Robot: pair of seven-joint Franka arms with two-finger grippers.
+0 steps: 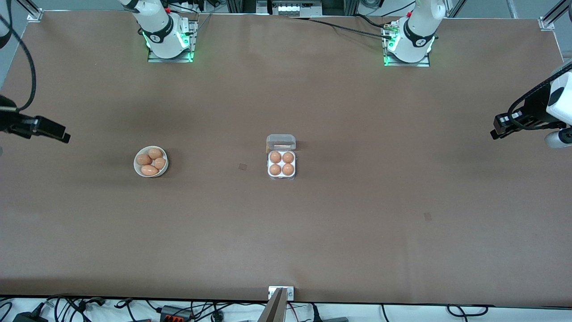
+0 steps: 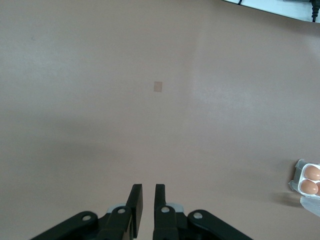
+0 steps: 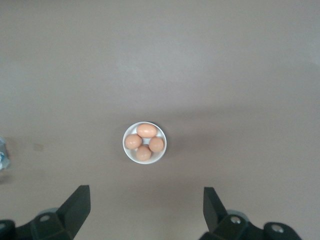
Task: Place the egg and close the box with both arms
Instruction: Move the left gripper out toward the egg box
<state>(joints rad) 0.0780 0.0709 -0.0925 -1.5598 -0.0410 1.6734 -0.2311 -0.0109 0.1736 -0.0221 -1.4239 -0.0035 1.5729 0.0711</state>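
The box (image 1: 281,176) is a small white egg carton near the middle of the table. Its clear lid (image 1: 281,142) lies open toward the robots' bases. Every cell holds a brown egg (image 1: 275,157). A corner of the box shows in the left wrist view (image 2: 301,175). My left gripper (image 1: 493,133) hangs over the left arm's end of the table; its fingers (image 2: 135,200) stand close together, with nothing between them. My right gripper (image 1: 67,137) hangs over the right arm's end, open wide and empty (image 3: 146,189).
A round white bowl (image 1: 136,169) with several brown eggs stands toward the right arm's end of the table, beside the box; it shows in the right wrist view (image 3: 159,156). Small tape patches (image 1: 242,167) (image 1: 427,216) mark the brown tabletop.
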